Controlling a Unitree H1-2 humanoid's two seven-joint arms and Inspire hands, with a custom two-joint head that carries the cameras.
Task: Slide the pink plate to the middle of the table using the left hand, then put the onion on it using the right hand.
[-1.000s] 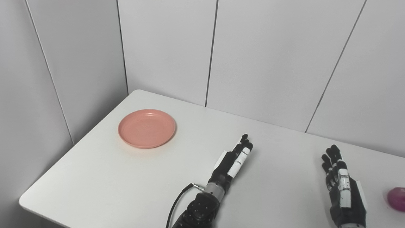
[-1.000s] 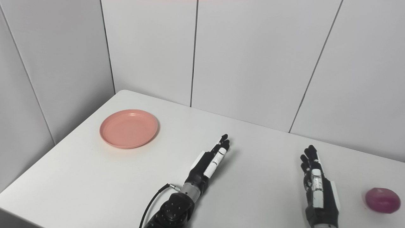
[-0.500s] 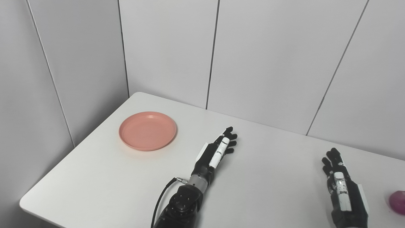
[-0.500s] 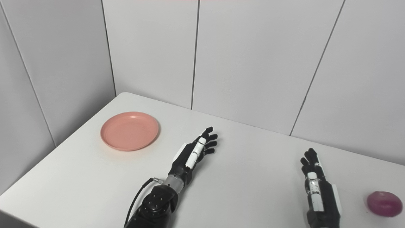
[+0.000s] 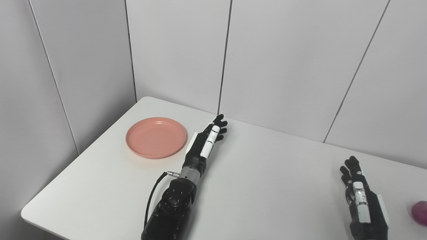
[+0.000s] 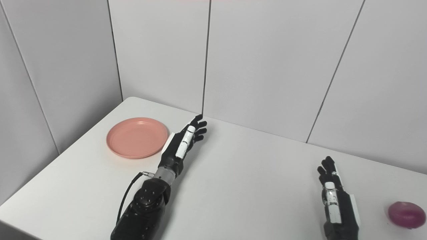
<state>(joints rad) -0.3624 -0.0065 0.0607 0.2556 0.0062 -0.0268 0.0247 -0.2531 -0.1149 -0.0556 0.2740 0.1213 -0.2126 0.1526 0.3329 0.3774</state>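
The pink plate [image 5: 155,137] lies flat on the white table [image 5: 267,186] near its far left corner. My left hand [image 5: 206,141] is open, fingers stretched out, just right of the plate's right rim and raised a little above the table; it holds nothing. The purple onion [image 6: 406,214] lies at the table's right side, partly cut off in the left eye view [image 5: 421,212]. My right hand [image 6: 334,196] is open and empty, low at the front right, a hand's width left of the onion.
Grey panelled walls [image 5: 283,60] close the table at the back and on the left. The table's left edge [image 5: 80,153] runs close by the plate. A black cable [image 5: 151,196] hangs from my left forearm.
My left hand has moved left and away from me, from mid-table to beside the plate's right rim. The right hand, plate and onion have stayed put. The camera has shifted slightly.
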